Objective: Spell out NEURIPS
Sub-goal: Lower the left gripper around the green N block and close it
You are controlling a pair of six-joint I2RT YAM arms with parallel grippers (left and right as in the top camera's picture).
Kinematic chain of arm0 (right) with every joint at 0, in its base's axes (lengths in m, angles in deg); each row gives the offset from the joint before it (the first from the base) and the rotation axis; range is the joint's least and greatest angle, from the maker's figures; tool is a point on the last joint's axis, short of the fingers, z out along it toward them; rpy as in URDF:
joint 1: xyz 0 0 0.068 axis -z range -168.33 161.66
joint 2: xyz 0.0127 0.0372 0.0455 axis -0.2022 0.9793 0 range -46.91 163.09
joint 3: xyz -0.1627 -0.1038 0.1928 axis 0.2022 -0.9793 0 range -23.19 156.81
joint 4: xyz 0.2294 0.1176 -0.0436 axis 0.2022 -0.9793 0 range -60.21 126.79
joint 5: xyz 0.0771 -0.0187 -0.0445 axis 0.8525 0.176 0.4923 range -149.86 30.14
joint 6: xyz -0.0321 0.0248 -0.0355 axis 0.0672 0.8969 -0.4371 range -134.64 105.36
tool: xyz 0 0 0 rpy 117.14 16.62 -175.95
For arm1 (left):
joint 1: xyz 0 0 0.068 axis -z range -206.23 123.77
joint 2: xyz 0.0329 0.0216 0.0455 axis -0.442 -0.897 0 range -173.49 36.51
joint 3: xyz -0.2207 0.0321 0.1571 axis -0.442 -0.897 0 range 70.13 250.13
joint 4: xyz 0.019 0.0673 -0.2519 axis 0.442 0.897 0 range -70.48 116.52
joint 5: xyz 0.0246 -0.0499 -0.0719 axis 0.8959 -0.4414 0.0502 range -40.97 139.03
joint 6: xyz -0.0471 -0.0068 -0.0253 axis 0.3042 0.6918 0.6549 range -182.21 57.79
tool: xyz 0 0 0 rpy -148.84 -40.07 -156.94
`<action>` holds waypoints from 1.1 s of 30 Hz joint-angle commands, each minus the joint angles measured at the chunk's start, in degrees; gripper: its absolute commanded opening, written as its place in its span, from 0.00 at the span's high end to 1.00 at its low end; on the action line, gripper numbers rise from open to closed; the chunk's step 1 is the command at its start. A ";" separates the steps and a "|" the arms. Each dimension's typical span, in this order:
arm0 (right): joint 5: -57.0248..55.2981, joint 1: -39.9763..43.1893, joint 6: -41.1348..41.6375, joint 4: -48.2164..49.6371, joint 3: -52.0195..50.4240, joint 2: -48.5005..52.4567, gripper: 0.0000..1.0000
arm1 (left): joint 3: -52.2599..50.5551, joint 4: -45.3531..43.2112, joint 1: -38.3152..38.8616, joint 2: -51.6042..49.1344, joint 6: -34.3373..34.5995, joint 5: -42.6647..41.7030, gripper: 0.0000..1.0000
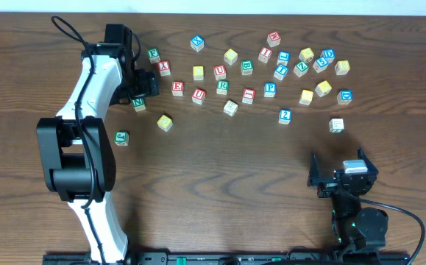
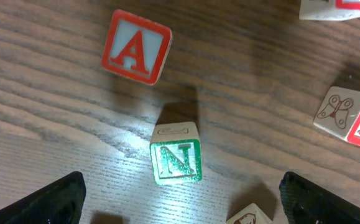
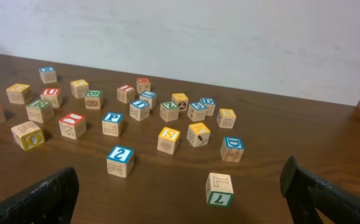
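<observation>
My left gripper (image 1: 142, 94) hangs open just above the green N cube (image 1: 138, 103), at the left end of the scattered cubes. In the left wrist view the N cube (image 2: 176, 160) lies between and slightly ahead of the two wide-apart fingers of the left gripper (image 2: 181, 203). To the right lie the red E (image 1: 177, 87), red U (image 1: 199, 96), green R (image 1: 222, 87), red I (image 1: 249, 95), blue P (image 1: 270, 89) and a yellow S cube (image 1: 306, 96). My right gripper (image 1: 343, 172) rests open at the near right, holding nothing; the right wrist view shows the right gripper (image 3: 180, 200) facing the cubes.
A red A cube (image 2: 135, 46) lies just beyond the N. A green cube (image 1: 121, 138) and a yellow cube (image 1: 165, 122) sit nearer the front. Several other letter cubes crowd the back right, with a blue 2 cube (image 3: 120, 158) and a green-faced cube (image 3: 219, 188) closest to my right gripper.
</observation>
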 commanded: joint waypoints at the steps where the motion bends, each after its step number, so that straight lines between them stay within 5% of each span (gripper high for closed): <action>1: -0.04 0.50 0.85 -0.26 -0.07 -0.17 0.01 | -1.03 -0.57 -0.22 -0.83 -0.61 -0.04 0.02; 33: -0.04 0.50 0.85 -0.28 -0.07 -0.17 0.01 | -1.25 -0.59 -0.22 -6.16 -0.57 0.76 0.06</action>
